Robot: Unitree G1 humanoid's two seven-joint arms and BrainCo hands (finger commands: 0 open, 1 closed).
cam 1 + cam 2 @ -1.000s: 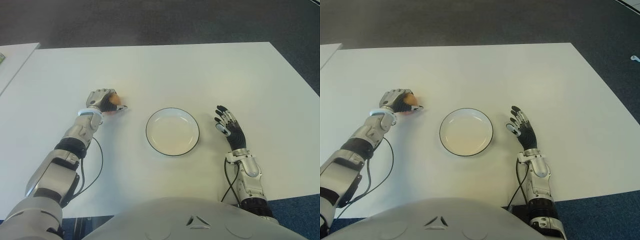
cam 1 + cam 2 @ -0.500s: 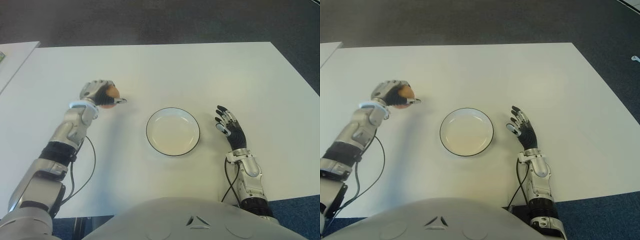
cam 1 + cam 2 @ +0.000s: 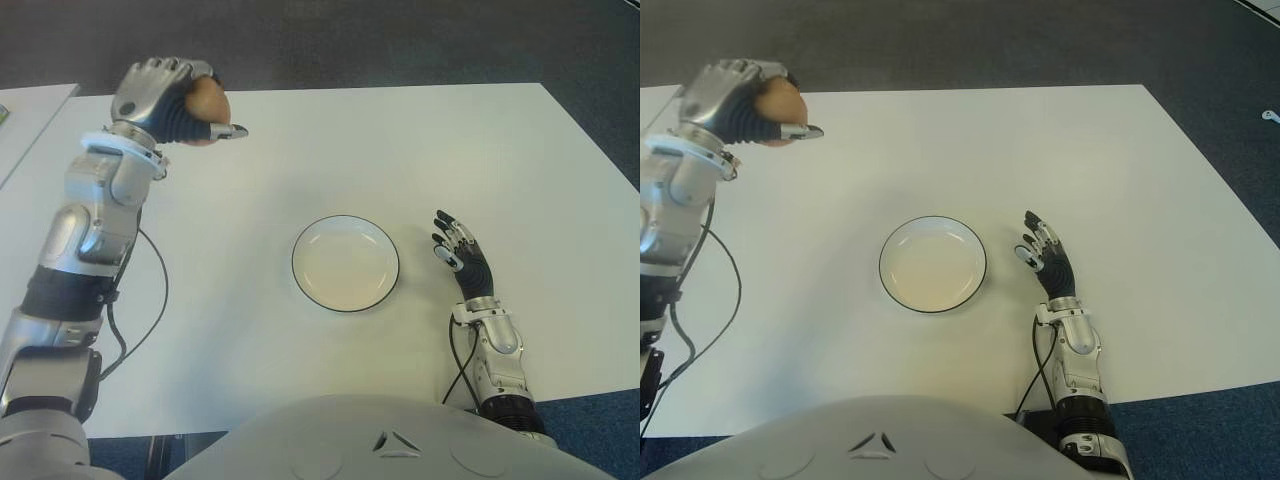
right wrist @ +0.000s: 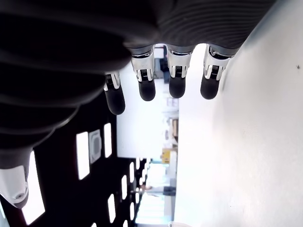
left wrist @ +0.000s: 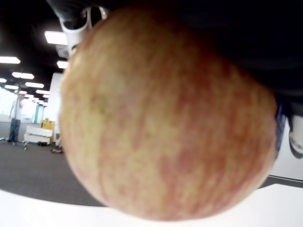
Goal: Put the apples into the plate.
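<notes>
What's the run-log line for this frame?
left hand: shut on apple, raised | plate: no apple | right hand: open, right of plate

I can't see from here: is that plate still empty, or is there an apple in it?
Empty. The plate shows only its bare inside. The one apple in view is gripped in the left hand, raised off to the plate's left.

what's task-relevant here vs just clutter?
In the job:
- apple, gripped in the left hand, raised over the table's far left
- plate, nothing in it, mid-table
- only one apple is in view

Not in the job:
- right hand, open, idle to the right of the plate
- white table
- second table's edge, far left
</notes>
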